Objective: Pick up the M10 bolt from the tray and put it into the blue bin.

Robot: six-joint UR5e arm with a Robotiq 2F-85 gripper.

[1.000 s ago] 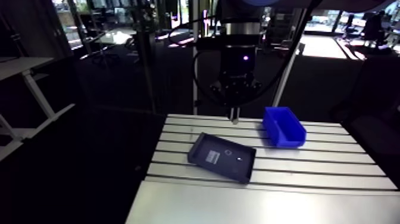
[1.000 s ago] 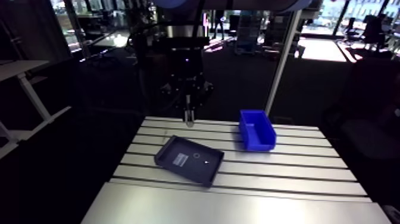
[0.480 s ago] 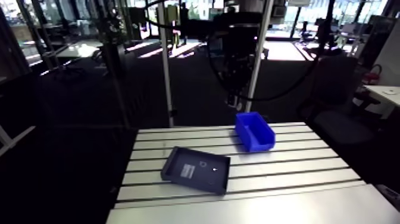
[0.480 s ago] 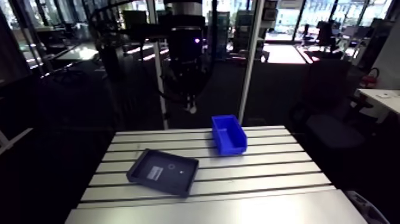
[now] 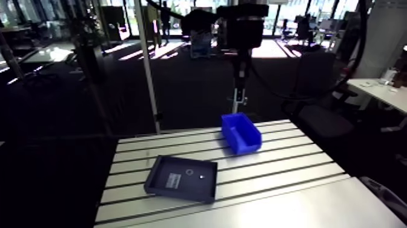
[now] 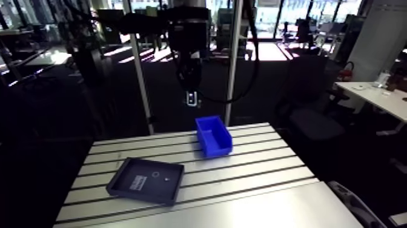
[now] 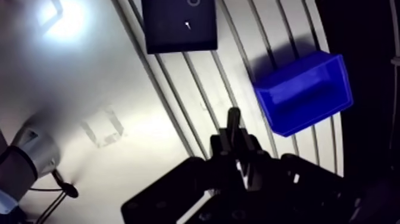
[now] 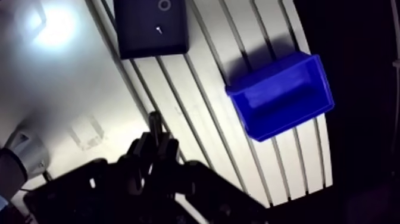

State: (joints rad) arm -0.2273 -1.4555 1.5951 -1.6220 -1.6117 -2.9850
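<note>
**A:** How does the hand stand?

**B:** The hand (image 7: 234,119) is closed. In the wrist view its jaws meet with no gap showing, and nothing can be made out between them. It hangs high above the worktop (image 5: 284,176), beside the blue bin (image 7: 303,92) rather than over its opening.

**A:** And the M10 bolt?

**B:** It is not plainly visible. The likeliest sign of it is a pale speck (image 7: 187,25) in the tray (image 7: 166,33), in the half of the tray that faces the blue bin. A small ring (image 5: 189,171) lies just past the speck, on the side away from the bin. The tray sits flat on the worktop, well apart from the blue bin.

**A:** Which way is that from the hand?

**B:** Ahead of it, with the blue bin off to one side and much nearer. If the speck is the bolt, the coming move probably leads away from the blue bin to the tray, where the hand opens and goes down. The speck is small but longer than it is wide, so the wrist turn can be roughly judged. If a bolt is hidden in the grip, only a short shift over the bin's opening would remain.
</note>
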